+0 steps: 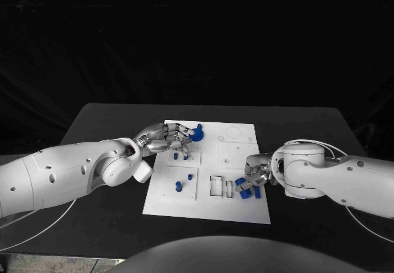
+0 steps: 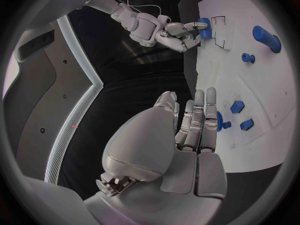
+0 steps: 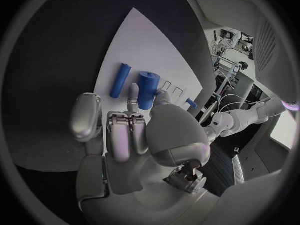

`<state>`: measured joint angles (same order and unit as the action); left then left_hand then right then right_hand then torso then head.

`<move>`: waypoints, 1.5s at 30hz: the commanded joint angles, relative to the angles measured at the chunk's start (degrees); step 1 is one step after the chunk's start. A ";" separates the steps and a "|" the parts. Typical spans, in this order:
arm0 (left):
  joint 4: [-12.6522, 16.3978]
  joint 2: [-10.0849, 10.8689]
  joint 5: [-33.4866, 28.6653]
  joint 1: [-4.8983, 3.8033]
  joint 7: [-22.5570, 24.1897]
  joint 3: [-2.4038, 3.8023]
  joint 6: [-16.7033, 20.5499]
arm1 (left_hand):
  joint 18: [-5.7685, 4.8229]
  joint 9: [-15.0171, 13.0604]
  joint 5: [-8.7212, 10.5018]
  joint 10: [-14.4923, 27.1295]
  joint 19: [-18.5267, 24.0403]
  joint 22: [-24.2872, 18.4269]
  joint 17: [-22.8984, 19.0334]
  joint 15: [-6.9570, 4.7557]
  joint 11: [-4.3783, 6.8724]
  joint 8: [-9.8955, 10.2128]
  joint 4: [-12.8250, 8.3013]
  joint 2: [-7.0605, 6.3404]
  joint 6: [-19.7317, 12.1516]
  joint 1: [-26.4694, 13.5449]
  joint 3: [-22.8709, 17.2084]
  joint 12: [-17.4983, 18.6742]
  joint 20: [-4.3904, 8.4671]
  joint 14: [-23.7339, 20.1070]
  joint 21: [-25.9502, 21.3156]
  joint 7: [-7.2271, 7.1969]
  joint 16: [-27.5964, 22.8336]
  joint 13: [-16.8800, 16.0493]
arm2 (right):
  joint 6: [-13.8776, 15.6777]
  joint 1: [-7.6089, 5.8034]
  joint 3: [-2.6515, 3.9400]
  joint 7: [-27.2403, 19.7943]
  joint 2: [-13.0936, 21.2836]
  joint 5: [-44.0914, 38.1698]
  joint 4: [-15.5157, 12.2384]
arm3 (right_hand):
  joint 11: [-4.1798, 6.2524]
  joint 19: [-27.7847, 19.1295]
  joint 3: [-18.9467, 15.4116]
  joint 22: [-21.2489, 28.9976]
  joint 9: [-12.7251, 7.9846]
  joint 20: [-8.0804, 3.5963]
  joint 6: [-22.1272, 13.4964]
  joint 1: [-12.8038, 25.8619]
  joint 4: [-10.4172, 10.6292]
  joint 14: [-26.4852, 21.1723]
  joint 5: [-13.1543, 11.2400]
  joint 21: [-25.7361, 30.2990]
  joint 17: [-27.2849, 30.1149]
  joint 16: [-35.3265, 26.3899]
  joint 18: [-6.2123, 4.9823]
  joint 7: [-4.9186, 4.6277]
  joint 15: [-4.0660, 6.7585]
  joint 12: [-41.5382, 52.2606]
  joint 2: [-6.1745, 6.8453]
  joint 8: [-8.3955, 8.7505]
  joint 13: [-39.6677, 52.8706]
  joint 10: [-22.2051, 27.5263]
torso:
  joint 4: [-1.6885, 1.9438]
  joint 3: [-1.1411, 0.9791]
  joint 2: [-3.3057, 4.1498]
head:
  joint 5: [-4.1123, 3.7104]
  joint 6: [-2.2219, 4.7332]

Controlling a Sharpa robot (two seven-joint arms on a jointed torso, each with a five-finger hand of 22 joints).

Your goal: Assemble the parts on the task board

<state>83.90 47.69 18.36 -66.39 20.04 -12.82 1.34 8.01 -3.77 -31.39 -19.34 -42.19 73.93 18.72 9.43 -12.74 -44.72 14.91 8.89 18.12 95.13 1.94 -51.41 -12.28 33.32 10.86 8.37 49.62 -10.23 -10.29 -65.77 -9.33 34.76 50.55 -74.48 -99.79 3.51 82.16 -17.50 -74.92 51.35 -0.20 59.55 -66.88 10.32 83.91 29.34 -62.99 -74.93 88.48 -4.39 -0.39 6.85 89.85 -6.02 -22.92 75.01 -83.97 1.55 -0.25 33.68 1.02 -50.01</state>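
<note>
Head view, right hand (image 1: 256, 173) fingers gripping blue cylinder (image 1: 243, 188) on task board (image 1: 234, 207), left hand (image 1: 164, 138) fingers curled, grip unclear

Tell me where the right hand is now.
In the head view, the right hand is over the task board's right edge, touching blue parts beside the rectangular slots.

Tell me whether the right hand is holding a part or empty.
Holding: the right hand grips a blue cylinder over the task board.

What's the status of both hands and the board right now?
Left robot hand on a blue part at board's far end. Right robot hand holds a blue cylinder. Nothing blocking.
</note>
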 commanded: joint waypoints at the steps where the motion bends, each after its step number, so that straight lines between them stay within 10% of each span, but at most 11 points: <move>1: 0.12 0.02 0.03 0.05 0.03 0.02 -1.28 | -0.86 0.05 -0.33 -0.57 0.39 0.10 -0.10 0.07 -0.09 0.27 -0.03 -0.09 0.24 0.33 -0.39 0.27 0.06 0.53 0.37 0.23 -0.37 0.08 | -1.08 0.29 -0.20 -0.54 -0.23 -0.80 0.25 | 0.72 0.05 3.82 -7.70 1.10 -0.55 -0.83 -4.19 -2.93 5.40 8.84 0.61 -11.83 -0.38 -0.95 0.86 0.40 0.15 0.20 -0.53 14.99 -6.03 | 0.03 0.00 0.03 | -0.06 0.01; 11: 0.09 -0.02 0.03 0.05 -0.25 0.02 -1.59 | -0.88 0.04 -0.34 -0.69 0.42 0.17 -0.12 0.08 -0.09 0.32 -0.01 -0.11 0.23 0.33 -0.49 0.32 0.07 0.60 0.39 0.22 -0.37 0.12 | 0.93 0.58 -0.20 -1.78 -0.53 1.64 0.63 | 1.21 0.35 21.13 -7.88 6.21 -0.70 -3.71 -2.78 -1.40 5.32 27.42 1.40 -11.33 -0.66 -0.95 0.40 0.34 0.15 7.47 -3.58 14.99 -6.03 | -0.02 0.01 0.07 | 0.31 0.01; 18: 0.08 -0.04 0.03 0.05 -0.52 0.02 -1.72 | -0.88 0.04 -0.34 -0.73 0.42 0.20 -0.12 0.08 -0.09 0.33 -0.01 -0.12 0.23 0.34 -0.53 0.33 0.07 0.62 0.40 0.22 -0.37 0.13 | 4.38 0.58 -0.19 -2.74 0.03 8.58 0.82 | 0.70 0.84 34.45 -8.07 9.05 -0.62 -4.30 2.47 -0.50 5.26 30.11 1.20 -10.59 -0.99 -0.82 0.60 0.43 0.15 10.51 -5.31 14.99 -6.03 | -0.03 0.01 0.03 | 0.51 0.01; 33: 0.10 -0.22 0.03 0.05 -1.00 0.02 -2.05 | -0.90 0.02 -0.36 -0.84 0.45 0.27 -0.13 0.09 -0.10 0.36 0.00 -0.14 0.26 0.36 -0.63 0.38 0.08 0.66 0.42 0.24 -0.38 0.17 | 7.74 -1.63 -0.13 -0.73 0.25 25.99 0.10 | 0.76 1.04 38.29 -8.08 9.76 -0.76 -4.19 5.48 -1.23 5.26 32.23 1.28 -10.33 -1.02 -0.88 0.58 0.56 0.15 10.96 -5.59 14.99 -6.03 | 0.04 0.01 0.00 | 0.07 0.01; 37: 0.12 -0.21 0.03 0.05 -1.08 0.02 -2.06 | -0.90 0.02 -0.36 -0.84 0.45 0.27 -0.13 0.09 -0.10 0.36 0.00 -0.14 0.26 0.36 -0.63 0.38 0.08 0.66 0.42 0.24 -0.38 0.17 | 4.95 -1.82 -0.13 0.54 -0.30 25.31 0.70 | 0.58 0.97 38.51 -7.96 9.93 -0.67 -5.47 6.82 -1.77 5.19 25.90 1.66 -9.94 -1.19 -0.91 0.38 0.41 0.15 10.92 -5.08 14.99 -6.03 | 0.05 0.03 0.03 | 0.12 0.01; 41: 0.14 -0.11 0.03 0.05 -1.29 0.02 -2.13 | -0.90 0.02 -0.36 -0.84 0.45 0.27 -0.13 0.09 -0.10 0.36 0.00 -0.14 0.26 0.36 -0.63 0.38 0.08 0.66 0.42 0.24 -0.38 0.17 | 3.37 -1.89 -0.14 1.16 -0.43 23.54 1.06 | 0.39 0.88 36.16 -7.88 9.88 -0.41 -5.49 9.48 -0.91 5.16 5.22 1.93 -9.76 -1.23 -0.92 0.27 0.14 0.15 10.02 -4.80 14.99 -6.03 | 0.01 0.01 0.04 | 0.31 0.01; 45: 0.12 -0.07 0.03 0.05 -1.50 0.02 -2.25 | -0.90 0.02 -0.36 -0.84 0.45 0.27 -0.13 0.09 -0.10 0.36 0.00 -0.14 0.26 0.36 -0.63 0.38 0.08 0.66 0.42 0.24 -0.38 0.17 | 2.32 -1.92 -0.14 1.54 -0.38 21.67 1.20 | 0.21 0.93 33.44 -7.86 10.10 -0.29 -4.54 12.59 0.94 5.15 -7.60 2.03 -9.72 -1.20 -0.98 0.11 0.03 0.15 9.44 -5.34 14.99 -6.03 | -0.05 0.02 0.01 | 0.22 0.01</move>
<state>83.93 47.67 18.35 -66.38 18.57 -12.82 0.41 8.01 -3.77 -31.39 -19.74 -42.19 74.15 18.68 9.63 -12.73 -44.72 14.92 8.89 18.12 95.13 1.63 -51.41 -12.29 33.52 11.10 8.37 49.62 -10.11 -5.23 -67.79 -9.35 34.63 50.17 -51.28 -98.72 4.12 82.95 16.55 -74.95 61.38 -0.68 54.59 -54.86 11.03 84.13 23.70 -61.23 -74.91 87.59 -4.39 -0.32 7.08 89.85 3.51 -27.96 74.96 -83.99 1.57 -0.23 33.70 1.29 -50.01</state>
